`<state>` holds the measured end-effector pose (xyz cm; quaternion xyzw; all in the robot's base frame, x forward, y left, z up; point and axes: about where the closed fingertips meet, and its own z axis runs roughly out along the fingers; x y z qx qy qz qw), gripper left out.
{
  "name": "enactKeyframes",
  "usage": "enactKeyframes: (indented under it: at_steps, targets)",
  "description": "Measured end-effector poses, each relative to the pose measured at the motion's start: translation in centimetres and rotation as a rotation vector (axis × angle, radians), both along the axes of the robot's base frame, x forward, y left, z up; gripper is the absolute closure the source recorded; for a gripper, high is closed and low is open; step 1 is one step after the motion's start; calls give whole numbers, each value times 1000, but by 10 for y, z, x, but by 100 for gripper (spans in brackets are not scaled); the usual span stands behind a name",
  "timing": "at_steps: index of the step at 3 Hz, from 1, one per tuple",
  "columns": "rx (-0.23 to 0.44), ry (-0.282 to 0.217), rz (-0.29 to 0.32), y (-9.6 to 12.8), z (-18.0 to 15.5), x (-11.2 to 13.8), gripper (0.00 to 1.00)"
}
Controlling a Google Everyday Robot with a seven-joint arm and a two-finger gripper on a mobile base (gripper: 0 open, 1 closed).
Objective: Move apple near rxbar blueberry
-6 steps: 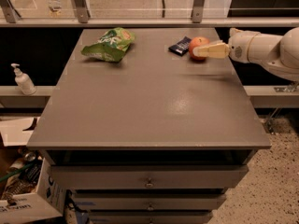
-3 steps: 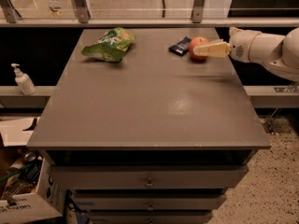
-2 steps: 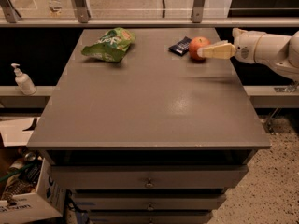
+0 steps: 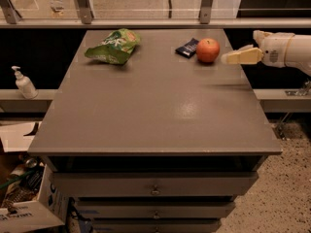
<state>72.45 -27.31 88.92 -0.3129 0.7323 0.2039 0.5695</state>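
One apple (image 4: 208, 50) (by rxbar blueberry (image 4: 187, 47)) lies just beside the pincer (image 4: 238, 47).

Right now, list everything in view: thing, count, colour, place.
table: one, grey-brown, centre
drawers: a stack, grey, under the tabletop
apple: one, red-orange, far right of the table
rxbar: one, dark navy, just left of the apple
bag: one, green, far left of the table
pump bottle: one, white, ledge at left
cardboard box: one, white, floor at lower left
arm: one, white, right edge
gripper: one, cream, right of the apple, apart from it
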Motion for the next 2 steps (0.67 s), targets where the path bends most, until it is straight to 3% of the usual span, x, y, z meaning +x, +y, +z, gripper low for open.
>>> enactKeyframes:
  at_steps: [1, 2]
  targets:
    - [5, 3, 75, -13, 2, -19, 0]
    - [5, 3, 75, -13, 2, -19, 0]
